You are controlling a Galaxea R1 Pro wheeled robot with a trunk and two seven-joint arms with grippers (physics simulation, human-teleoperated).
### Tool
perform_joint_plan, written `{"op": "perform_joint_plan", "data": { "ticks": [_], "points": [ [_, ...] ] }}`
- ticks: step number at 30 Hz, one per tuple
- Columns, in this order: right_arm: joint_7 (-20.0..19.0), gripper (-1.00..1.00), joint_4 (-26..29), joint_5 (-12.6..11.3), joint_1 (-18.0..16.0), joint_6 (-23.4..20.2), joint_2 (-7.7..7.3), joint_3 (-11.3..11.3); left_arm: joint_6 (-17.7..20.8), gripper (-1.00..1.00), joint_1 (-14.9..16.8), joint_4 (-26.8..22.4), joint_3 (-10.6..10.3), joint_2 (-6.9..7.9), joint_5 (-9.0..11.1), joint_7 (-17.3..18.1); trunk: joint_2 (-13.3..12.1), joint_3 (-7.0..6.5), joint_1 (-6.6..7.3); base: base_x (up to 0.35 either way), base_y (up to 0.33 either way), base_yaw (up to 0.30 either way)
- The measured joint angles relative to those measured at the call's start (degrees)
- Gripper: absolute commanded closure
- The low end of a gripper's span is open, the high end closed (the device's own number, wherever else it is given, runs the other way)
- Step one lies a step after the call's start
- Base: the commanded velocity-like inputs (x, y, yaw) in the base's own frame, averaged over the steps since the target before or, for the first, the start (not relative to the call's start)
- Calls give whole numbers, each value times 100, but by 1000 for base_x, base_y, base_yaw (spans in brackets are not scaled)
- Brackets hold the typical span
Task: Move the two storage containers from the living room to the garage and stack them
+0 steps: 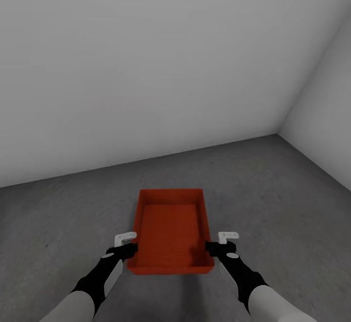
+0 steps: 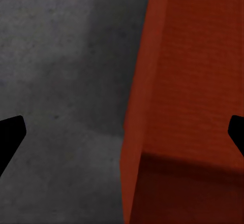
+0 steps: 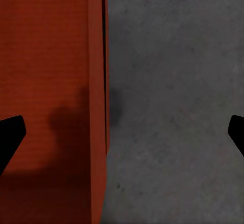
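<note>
Both arms are reaching forward and down, the left gripper (image 1: 127,245) and right gripper (image 1: 220,244) flanking the bin (image 1: 170,232) on the floor (image 1: 273,190), jaws apart.

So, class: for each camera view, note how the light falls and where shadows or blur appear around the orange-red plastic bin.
Head view: even, soft light with no glare; the orange-red ribbed plastic bin is sharp on the mottled grey concrete floor. Right wrist view: a dark shadow lies across the bin's bottom, and the floor looks soft. Left wrist view: the bin's outer wall is blurred at close range, with the floor beside it shaded.
</note>
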State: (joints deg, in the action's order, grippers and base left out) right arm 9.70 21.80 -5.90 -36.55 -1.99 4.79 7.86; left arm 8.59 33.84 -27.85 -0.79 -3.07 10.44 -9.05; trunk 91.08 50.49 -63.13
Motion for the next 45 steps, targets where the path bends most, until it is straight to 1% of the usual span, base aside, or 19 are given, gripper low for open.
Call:
{"op": "perform_joint_plan", "data": {
  "ticks": [45],
  "points": [
    [16, -100, 0, 17, -3, -8, 9, 16, 0, -100, 0, -40, 12, 8, 1, 1, -1804, -808, 988, 0, 0, 0]
  ]
}}
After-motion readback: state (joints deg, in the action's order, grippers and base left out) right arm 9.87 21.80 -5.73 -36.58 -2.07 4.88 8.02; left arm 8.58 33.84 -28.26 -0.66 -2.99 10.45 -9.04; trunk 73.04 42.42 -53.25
